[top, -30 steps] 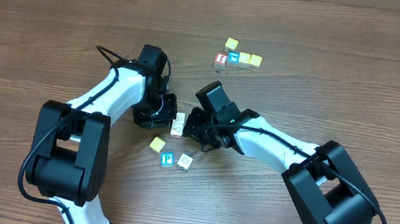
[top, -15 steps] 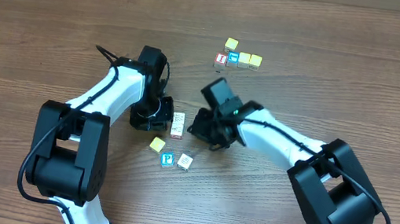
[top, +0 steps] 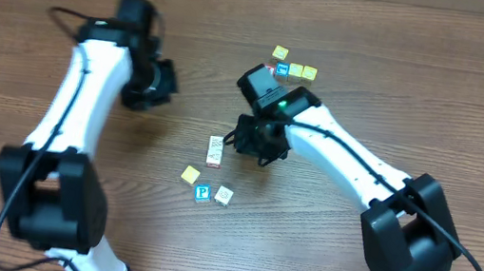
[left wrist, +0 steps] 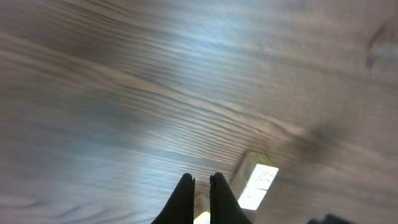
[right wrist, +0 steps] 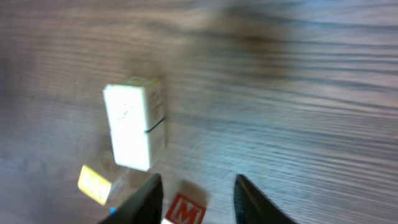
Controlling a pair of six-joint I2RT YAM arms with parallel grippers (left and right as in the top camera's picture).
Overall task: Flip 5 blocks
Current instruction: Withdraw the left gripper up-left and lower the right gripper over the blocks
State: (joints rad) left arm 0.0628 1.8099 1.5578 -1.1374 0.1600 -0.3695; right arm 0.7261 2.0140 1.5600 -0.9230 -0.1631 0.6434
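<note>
Both arms have drawn back from the two cream blocks (top: 215,151), which lie touching end to end near the middle of the bench (top: 476,113). Just beside them, toward the near edge, sit a yellow block (top: 190,175), a blue P block (top: 203,192) and a third cream block (top: 224,194). The right pincer (right wrist: 198,193) hangs released near the pair. The left pincer (left wrist: 201,183), clenched on nothing, is off toward the far left corner.

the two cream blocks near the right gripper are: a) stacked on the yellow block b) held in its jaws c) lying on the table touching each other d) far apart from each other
c: in the right wrist view the two cream blocks lie pressed together as one bar on the table, clear of the right gripper, whose open jaws hold nothing.
</note>
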